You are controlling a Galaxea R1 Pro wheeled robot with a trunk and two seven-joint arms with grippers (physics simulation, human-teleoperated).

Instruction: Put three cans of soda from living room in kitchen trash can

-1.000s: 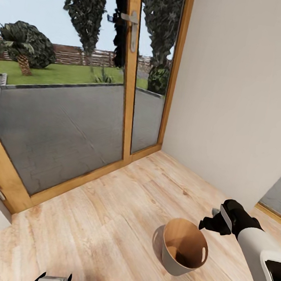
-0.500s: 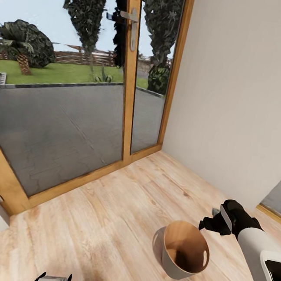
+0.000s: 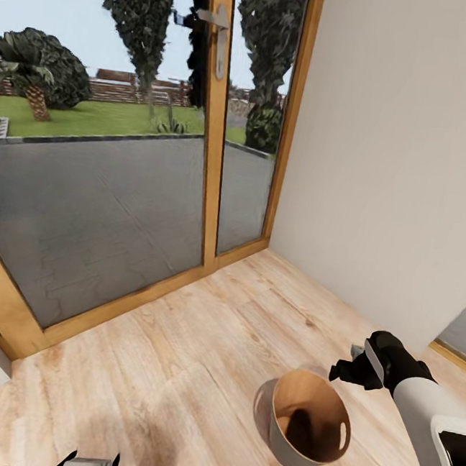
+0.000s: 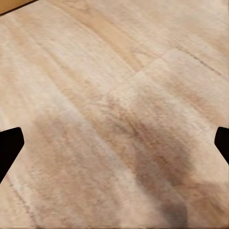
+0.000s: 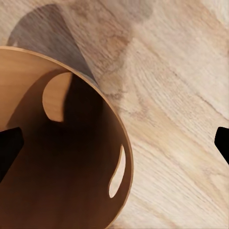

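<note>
The tash can (image 3: 277,430), a round light-brown wooden bin with a dark inside and slot handles, stands on the plank floor. My right gripper (image 3: 345,372) hangs just beyond its far right rim. In the right wrist view that gripper (image 5: 114,145) is open, its dark fingertips (image 5: 9,150) spread wide over the bin's wall (image 5: 71,191) and the floor beside it. My left gripper (image 3: 87,464) peeks in at the head view's lower edge. Seen from the left wrist, it (image 4: 115,143) is open over bare floor. The cans of soda are out of view.
Wood-framed glass doors (image 3: 212,151) with a metal handle (image 3: 214,18) fill the far left, with a patio and garden behind them. A white wall (image 3: 399,172) runs along the right to a second glazed opening (image 3: 465,324). Light plank floor (image 3: 174,371) surrounds the bin.
The whole head view has shifted a little, so the camera moved. The bin now sits lower in the picture, and more of its inside is in shadow. Both grippers keep their places in the frame.
</note>
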